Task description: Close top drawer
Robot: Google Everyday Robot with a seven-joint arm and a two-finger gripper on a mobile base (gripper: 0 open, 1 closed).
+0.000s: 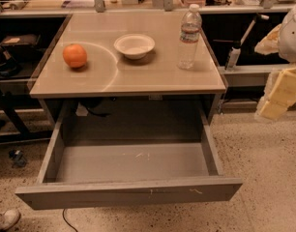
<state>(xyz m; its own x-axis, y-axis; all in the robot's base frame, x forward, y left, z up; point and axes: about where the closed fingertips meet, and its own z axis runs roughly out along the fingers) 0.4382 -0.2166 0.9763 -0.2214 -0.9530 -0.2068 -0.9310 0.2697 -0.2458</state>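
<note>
The top drawer [128, 192] is a wide grey metal drawer, pulled far out from under the table toward the camera. Its plain front faces me, with small white scratches right of centre. Its inside [133, 161] shows only a bare grey floor. My gripper [278, 93], cream-yellow under a white arm, hangs at the right edge of the camera view. It is to the right of the table, above the floor, apart from the drawer and behind its front panel.
On the beige tabletop [153, 79] stand an orange [74, 55], a white bowl [134, 45] and a clear water bottle [189, 37]. Cluttered benches run behind. A cable [92, 111] hangs under the table. A shoe [5, 220] shows at bottom left on the speckled floor.
</note>
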